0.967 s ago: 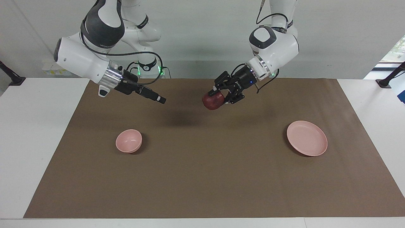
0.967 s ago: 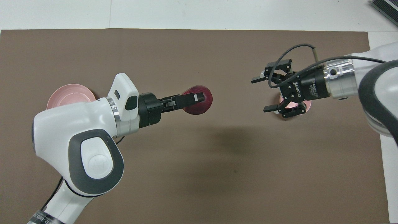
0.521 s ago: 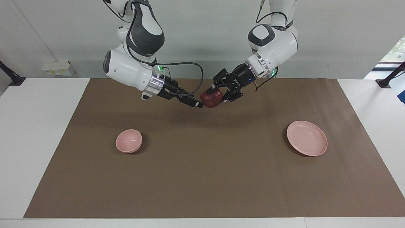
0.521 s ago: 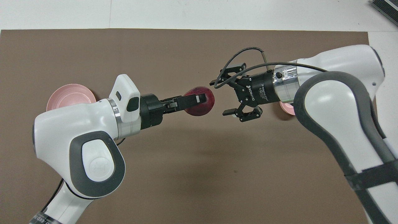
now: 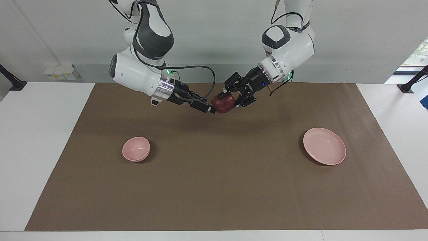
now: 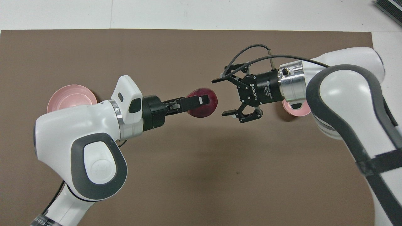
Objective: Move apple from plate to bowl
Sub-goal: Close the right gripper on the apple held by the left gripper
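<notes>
The dark red apple [image 5: 222,103] hangs in the air over the middle of the brown mat, held in my left gripper [image 5: 230,99], which is shut on it; it also shows in the overhead view [image 6: 205,108] under the left gripper [image 6: 201,101]. My right gripper [image 5: 211,109] is open, with its tips just beside the apple on the side toward the bowl [image 6: 220,97]. I cannot tell if it touches the apple. The pink bowl [image 5: 136,149] sits empty toward the right arm's end and is partly hidden under the right arm [image 6: 297,110]. The flat pink plate [image 5: 324,146] lies empty toward the left arm's end [image 6: 70,98].
The brown mat [image 5: 214,187] covers most of the white table [image 5: 36,140]. Black stands sit at the table's corners near the robots [image 5: 13,83] [image 5: 409,85]. A dark object lies at the table's corner farthest from the robots [image 6: 389,8].
My right gripper has swung from over the bowl to the apple, staying open. My left gripper has raised the apple slightly and kept its hold.
</notes>
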Robot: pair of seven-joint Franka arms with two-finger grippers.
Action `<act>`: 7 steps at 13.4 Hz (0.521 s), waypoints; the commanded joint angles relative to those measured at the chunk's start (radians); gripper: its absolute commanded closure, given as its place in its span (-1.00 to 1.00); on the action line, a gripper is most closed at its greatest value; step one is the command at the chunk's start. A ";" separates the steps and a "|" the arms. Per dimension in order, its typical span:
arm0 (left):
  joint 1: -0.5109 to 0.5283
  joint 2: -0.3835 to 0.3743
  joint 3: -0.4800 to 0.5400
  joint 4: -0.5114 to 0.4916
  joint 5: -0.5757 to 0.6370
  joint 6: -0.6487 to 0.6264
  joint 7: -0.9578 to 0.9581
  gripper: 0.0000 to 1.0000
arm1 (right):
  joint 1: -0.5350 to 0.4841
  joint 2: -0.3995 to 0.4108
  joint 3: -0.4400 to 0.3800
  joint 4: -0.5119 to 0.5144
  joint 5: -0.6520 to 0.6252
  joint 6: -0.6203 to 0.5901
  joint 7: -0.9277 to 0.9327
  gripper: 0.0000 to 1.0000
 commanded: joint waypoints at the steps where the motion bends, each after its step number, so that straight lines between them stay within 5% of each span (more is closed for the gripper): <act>1: -0.010 -0.019 0.004 -0.009 -0.005 0.016 -0.022 1.00 | 0.006 0.002 0.008 0.011 0.030 -0.016 0.052 -1.00; 7: -0.010 -0.019 0.005 -0.009 -0.005 0.016 -0.024 1.00 | 0.054 -0.004 0.007 0.005 0.047 0.007 0.063 -1.00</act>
